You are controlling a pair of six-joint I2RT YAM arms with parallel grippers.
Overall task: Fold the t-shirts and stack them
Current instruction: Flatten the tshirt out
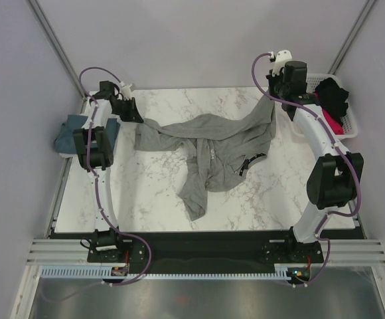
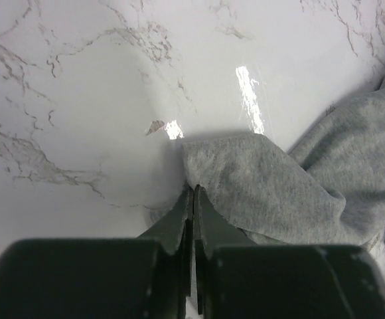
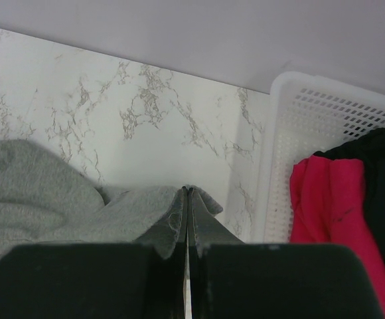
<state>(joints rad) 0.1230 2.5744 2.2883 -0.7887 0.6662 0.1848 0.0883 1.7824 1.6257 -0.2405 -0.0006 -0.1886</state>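
A heather grey t-shirt (image 1: pixel 212 149) lies rumpled across the middle of the marble table (image 1: pixel 146 193), and each arm has hold of one end of it. On the left side, the left gripper (image 2: pixel 192 194) sits low at the far-left part of the table with its jaws pressed tight together, pinching the edge of a grey cloth corner right at the tabletop. You can see the fabric bunch up just beyond the tips. Over on the right, the right gripper (image 3: pixel 187 194) is clenched the same way on the shirt's far-right corner, and the cloth folds down on both sides of its fingers. From above, that end of the shirt rises in a narrow strip toward the gripper, while the rest sags and creases on the marble. One long piece trails toward the near edge. Just beside the right gripper, at the table's far-right corner, stands a white basket (image 3: pixel 285 133) with perforated walls. A magenta-pink t-shirt (image 3: pixel 325 199) and a black t-shirt (image 1: pixel 332 96) are heaped inside it. A dusty teal-blue t-shirt (image 1: pixel 65 136) lies at the table's left edge, beside the left arm, well apart from the grey one.
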